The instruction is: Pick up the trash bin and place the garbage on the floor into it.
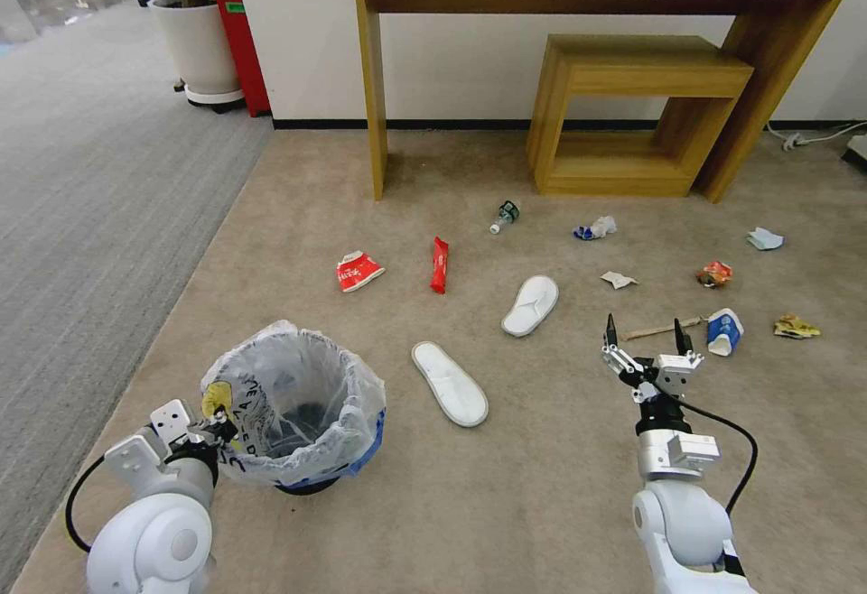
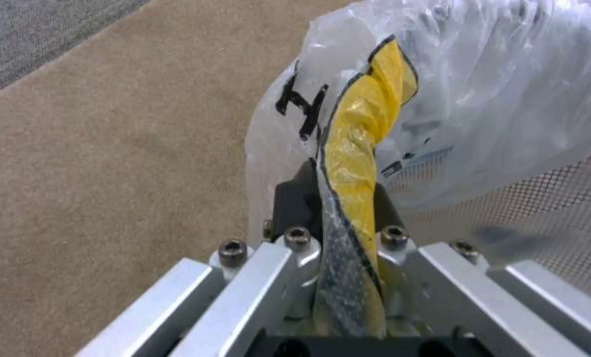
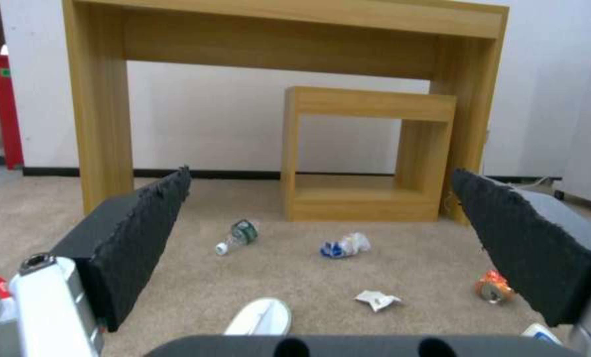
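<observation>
Beige short-pile carpet floor [image 1: 560, 477] carries everything. On it stands the small round trash bin lined with a crinkly translucent bag [image 1: 293, 409], mouth upward, at the robot's left. The left hand [image 1: 215, 429] is clamped on the bag's rim at its yellow-printed fold. Two white slippers [image 1: 450, 383] lie between the arms, long axes slanting, toes pointing away from each other. The right hand [image 1: 646, 339] hovers spread wide, near a thin wooden stick [image 1: 661, 329] lying crosswise.
</observation>
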Available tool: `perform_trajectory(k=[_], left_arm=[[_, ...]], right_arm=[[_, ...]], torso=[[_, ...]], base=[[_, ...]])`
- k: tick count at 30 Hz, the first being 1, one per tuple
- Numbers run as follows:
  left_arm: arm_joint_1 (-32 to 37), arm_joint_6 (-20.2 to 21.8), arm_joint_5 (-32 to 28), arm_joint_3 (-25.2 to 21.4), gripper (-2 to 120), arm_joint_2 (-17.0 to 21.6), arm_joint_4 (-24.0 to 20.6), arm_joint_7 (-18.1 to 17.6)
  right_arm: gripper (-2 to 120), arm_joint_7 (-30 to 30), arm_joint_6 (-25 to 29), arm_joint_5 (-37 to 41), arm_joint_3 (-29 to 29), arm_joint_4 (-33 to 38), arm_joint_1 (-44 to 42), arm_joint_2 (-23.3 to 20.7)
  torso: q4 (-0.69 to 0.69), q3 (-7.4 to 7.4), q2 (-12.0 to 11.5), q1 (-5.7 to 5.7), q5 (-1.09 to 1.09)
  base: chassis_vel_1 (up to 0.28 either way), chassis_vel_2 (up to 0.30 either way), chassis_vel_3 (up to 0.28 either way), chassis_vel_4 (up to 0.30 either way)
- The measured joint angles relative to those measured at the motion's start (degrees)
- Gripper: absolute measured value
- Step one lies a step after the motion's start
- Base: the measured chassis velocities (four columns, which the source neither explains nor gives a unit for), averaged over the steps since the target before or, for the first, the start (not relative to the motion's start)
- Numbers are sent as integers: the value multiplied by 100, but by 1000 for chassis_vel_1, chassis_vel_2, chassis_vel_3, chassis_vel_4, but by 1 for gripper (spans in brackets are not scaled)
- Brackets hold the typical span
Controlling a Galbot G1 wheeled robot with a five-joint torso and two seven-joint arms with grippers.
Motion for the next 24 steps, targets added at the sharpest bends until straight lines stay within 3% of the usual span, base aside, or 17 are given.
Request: perform_trajectory(k=[24], left_arm=[[-66, -44, 31, 38, 3, -42, 123, 14]], right_arm=[[100, -40, -8, -1, -24, -119, 105, 16]], torso=[[0, 0, 0, 0, 0]], base=[[-52, 54, 60, -58]])
